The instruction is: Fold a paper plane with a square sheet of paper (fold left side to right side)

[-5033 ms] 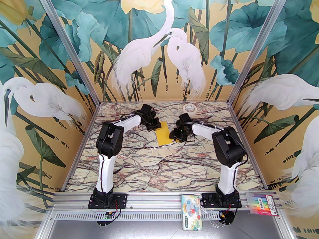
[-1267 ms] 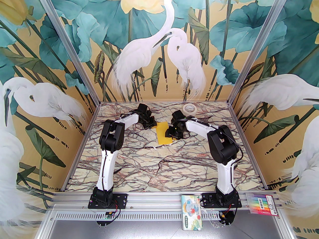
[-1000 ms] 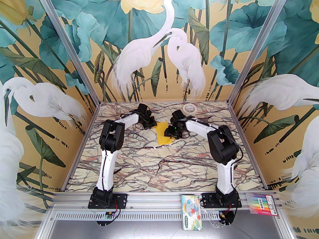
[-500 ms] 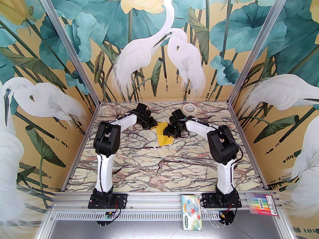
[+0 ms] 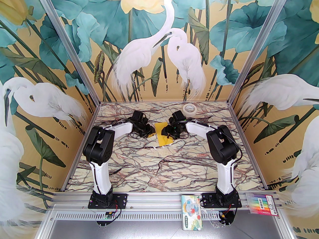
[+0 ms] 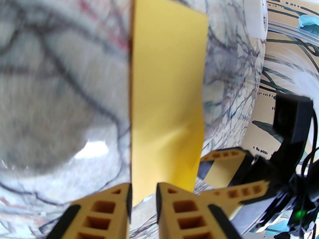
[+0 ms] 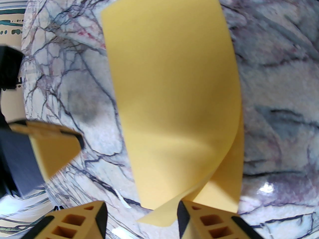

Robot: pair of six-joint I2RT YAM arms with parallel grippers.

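At the middle of the marble table (image 5: pixel 159 168) lies one square sheet of paper (image 5: pixel 164 140). It is bright yellow and folded over on itself, the upper flap bowed up rather than pressed flat. Two arms reach toward it, one from either side. The left gripper (image 6: pixel 143 185) holds its jaws a narrow way apart at the sheet's edge, and I cannot make out anything pinched between them. The right gripper (image 7: pixel 141 203) stands wide open, with the flap's loose corner hanging between its fingers. One cream tape roll (image 5: pixel 189 108) sits near the back wall. One tissue pack (image 5: pixel 193 212) and one pack of markers (image 5: pixel 264 204) rest on the front rail. Compared with half a second ago, the left arm has swung back to the left and its jaws have parted. The right gripper has edged leftward over the sheet.
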